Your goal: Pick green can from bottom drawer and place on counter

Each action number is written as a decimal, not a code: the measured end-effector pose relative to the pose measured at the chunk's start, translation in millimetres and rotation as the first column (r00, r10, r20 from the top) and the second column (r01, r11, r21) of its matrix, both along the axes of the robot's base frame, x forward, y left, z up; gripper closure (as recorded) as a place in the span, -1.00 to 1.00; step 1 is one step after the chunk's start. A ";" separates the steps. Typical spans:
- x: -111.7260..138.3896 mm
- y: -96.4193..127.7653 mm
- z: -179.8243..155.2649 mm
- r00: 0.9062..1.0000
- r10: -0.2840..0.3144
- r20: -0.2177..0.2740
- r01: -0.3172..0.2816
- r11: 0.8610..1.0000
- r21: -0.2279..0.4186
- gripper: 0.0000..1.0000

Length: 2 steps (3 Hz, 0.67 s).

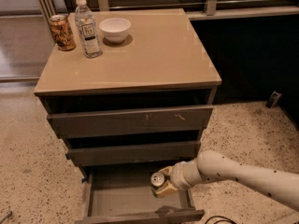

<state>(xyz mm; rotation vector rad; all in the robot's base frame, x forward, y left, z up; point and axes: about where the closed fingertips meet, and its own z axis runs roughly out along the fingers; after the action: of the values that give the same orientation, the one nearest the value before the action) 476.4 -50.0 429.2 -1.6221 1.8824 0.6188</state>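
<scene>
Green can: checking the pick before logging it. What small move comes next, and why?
Probably lift it slightly outward: the gripper holds the green can over the open bottom drawer, close below the middle drawer front; the counter sits well above.

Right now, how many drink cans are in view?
2. The orange-brown can stands at the counter's far left corner beside the water bottle; the green can is held in the gripper above the open bottom drawer. Upper drawers may hide more.
</scene>
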 end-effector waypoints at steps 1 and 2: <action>-0.7 -0.6 7.0 1.000 -0.001 0.021 0.001 1.000 0.011 1.00; -16.2 2.8 63.6 0.994 -0.008 0.107 0.004 0.999 0.034 1.00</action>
<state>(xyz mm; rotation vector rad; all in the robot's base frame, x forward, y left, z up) 460.3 -47.2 492.8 -1.5951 1.7892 0.5471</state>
